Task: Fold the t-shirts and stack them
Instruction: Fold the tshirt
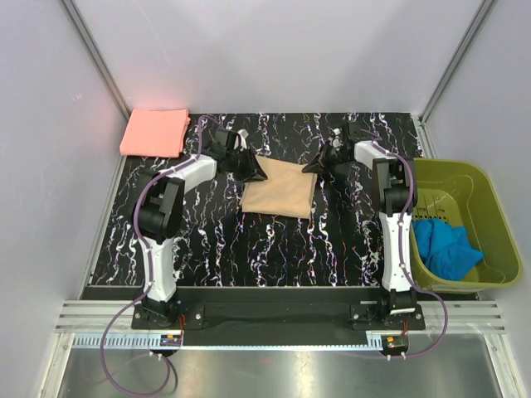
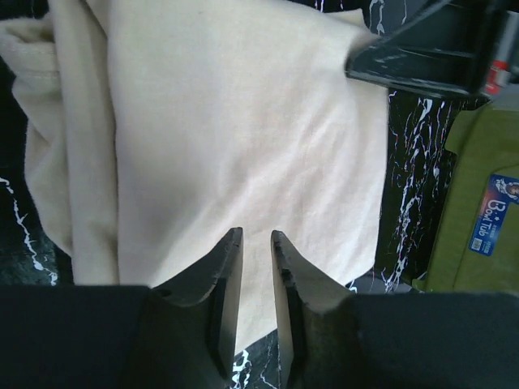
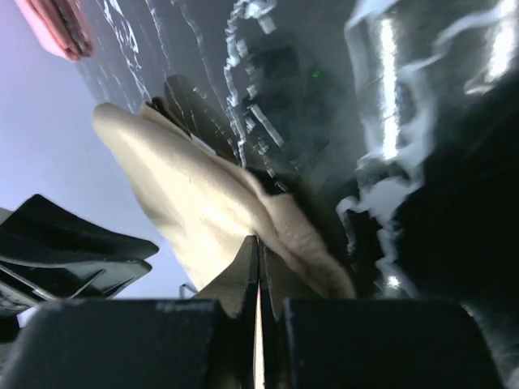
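My right pincer (image 3: 258, 241) pinches the far-right corner of the folded tan shirt (image 1: 279, 189), about to let go, I judge, my left pincer (image 2: 255, 237) sits narrow and empty over its far-left corner, and the salmon shirt (image 1: 155, 132) lies in the far-left corner of the surface.

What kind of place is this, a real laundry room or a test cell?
Most likely a lab test cell. Plain white enclosure walls on metal framing, robot arms bolted to a rail at the edge of a black marbled table, and staged laundry: a tan t-shirt, a pink t-shirt, an olive basket.
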### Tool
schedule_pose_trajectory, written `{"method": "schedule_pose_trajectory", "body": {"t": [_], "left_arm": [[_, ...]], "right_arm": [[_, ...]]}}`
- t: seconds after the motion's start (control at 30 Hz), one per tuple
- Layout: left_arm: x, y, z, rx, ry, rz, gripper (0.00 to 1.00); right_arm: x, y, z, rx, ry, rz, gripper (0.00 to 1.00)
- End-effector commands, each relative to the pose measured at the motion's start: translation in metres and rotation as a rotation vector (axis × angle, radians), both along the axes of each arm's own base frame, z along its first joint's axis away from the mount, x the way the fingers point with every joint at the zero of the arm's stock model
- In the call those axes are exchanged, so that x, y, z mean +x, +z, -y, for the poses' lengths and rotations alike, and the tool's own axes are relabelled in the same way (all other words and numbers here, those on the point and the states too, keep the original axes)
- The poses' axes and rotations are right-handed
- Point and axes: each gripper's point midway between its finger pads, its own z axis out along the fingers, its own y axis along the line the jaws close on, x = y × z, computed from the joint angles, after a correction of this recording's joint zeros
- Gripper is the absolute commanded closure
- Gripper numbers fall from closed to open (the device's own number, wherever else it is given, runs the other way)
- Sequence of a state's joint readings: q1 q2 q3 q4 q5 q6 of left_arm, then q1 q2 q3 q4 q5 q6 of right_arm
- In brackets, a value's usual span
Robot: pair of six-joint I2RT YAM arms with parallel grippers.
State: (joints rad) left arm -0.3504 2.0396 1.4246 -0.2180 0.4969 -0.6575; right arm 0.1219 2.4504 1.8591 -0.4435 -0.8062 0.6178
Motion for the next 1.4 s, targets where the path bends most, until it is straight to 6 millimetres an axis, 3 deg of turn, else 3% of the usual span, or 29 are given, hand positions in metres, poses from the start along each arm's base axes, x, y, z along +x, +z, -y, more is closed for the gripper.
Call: {"method": "schedule_pose_trajectory", "body": {"t": [0.0,0.1,0.17,0.2,0.27,0.4,0.43,0.5,0.53,0.63,0.77,0.87,0.97,1.03,1.1,1.23,1.27,1.37], "left_arm": [[0.015,0.033,0.001,0.002,-0.016,0.110,0.73],[0.014,0.053,-0.002,0.021,-0.023,0.145,0.69],[0.011,0.059,-0.004,0.027,-0.032,0.154,0.65],[0.010,0.059,-0.004,0.028,-0.036,0.150,0.65],[0.001,0.048,-0.007,0.040,-0.041,0.110,0.66],[-0.019,0.027,-0.017,0.068,-0.027,0.050,0.70],[-0.023,0.023,-0.019,0.074,-0.023,0.042,0.71],[-0.033,0.014,-0.023,0.081,-0.023,0.026,0.72],[-0.034,0.010,-0.025,0.090,-0.022,0.022,0.72],[-0.038,-0.006,-0.029,0.114,-0.019,0.000,0.73],[-0.040,-0.036,-0.036,0.165,-0.014,-0.048,0.76],[-0.046,-0.056,-0.043,0.198,-0.003,-0.087,0.78],[-0.051,-0.060,-0.047,0.210,-0.003,-0.089,0.79],[-0.054,-0.060,-0.049,0.218,-0.004,-0.091,0.79],[-0.057,-0.055,-0.049,0.220,-0.011,-0.084,0.80],[-0.060,-0.026,-0.046,0.186,-0.014,-0.043,0.78],[-0.059,-0.011,-0.045,0.169,-0.005,-0.018,0.76],[-0.057,0.012,-0.033,0.091,-0.011,0.003,0.69]], "right_arm": [[0.021,0.011,0.011,0.025,-0.013,0.038,1.00],[0.029,0.031,0.016,-0.025,-0.013,0.078,0.97],[0.026,0.059,0.016,-0.057,-0.006,0.100,0.91],[0.016,0.075,0.012,-0.075,0.007,0.093,0.82],[0.006,0.090,0.006,-0.101,0.031,0.116,0.75],[-0.044,0.105,-0.033,-0.044,0.156,0.076,0.70],[-0.068,0.102,-0.052,-0.014,0.216,0.049,0.71],[-0.085,0.099,-0.063,-0.013,0.261,0.058,0.78],[-0.100,0.087,-0.068,-0.015,0.289,0.024,0.88],[-0.112,0.075,-0.070,0.031,0.314,-0.011,1.00],[-0.127,0.043,-0.062,0.013,0.330,-0.098,1.00],[-0.153,0.009,-0.045,-0.017,0.311,-0.187,1.00],[-0.161,0.002,-0.027,-0.033,0.264,-0.197,1.00],[-0.160,0.004,-0.020,-0.062,0.261,-0.178,1.00],[-0.154,0.020,-0.020,-0.069,0.271,-0.148,1.00],[-0.147,0.054,-0.029,-0.052,0.280,-0.086,1.00],[-0.146,0.063,-0.033,-0.045,0.286,-0.065,1.00],[-0.151,0.067,-0.051,-0.014,0.321,-0.066,1.00]]}}
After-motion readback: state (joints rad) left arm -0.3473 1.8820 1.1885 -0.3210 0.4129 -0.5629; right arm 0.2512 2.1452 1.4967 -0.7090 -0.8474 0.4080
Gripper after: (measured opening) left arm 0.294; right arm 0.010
